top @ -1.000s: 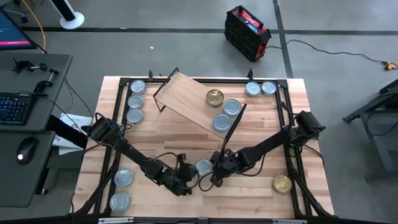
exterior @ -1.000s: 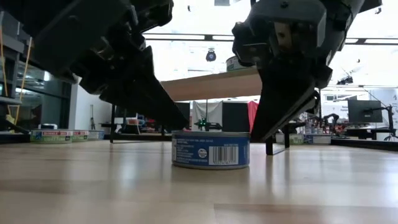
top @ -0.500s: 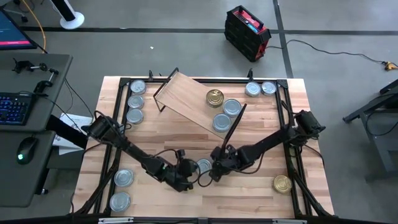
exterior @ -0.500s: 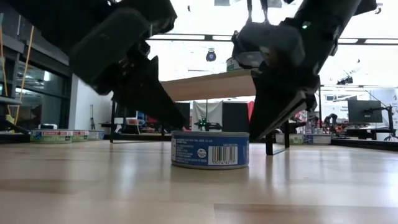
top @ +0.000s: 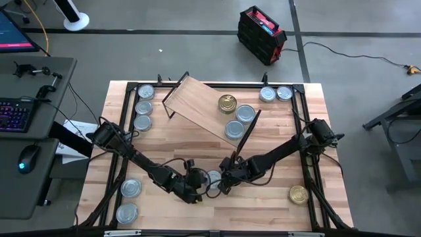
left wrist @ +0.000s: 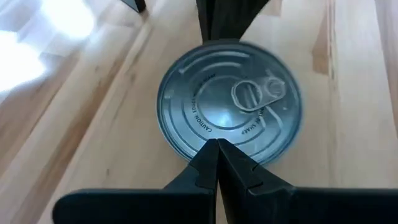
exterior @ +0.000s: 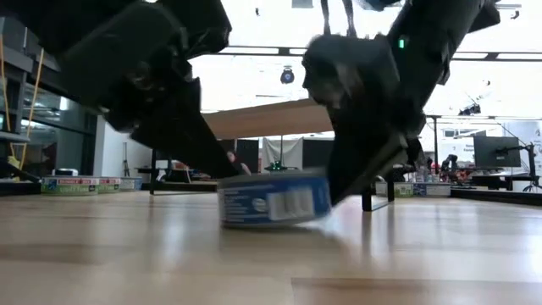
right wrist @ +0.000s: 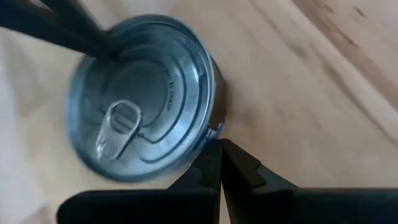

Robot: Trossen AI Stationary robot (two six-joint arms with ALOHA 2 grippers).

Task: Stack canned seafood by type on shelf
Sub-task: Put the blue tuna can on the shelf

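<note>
Both grippers, left [top: 196, 187] and right [top: 223, 182], are fully closed with nothing held, their tips pressing opposite sides of a can [top: 212, 178] (blue label, tilted in the low view) on the table [top: 263, 204], near the shelf [top: 200, 105].

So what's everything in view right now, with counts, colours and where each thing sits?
table: one, light plank wood, black frame.
shelf: one, light wood on black legs, askew at the far middle of the table.
silver-blue cans: ten; three far left, two near left, two far right, two on the shelf, one near centre.
gold cans: two; one on the shelf, one near right.
case: one, black and red, on the floor beyond the table.
keyboard and mouse: one each, desk at left.
left gripper: shut, tip against the centre can.
right gripper: shut, against its other side.
</note>
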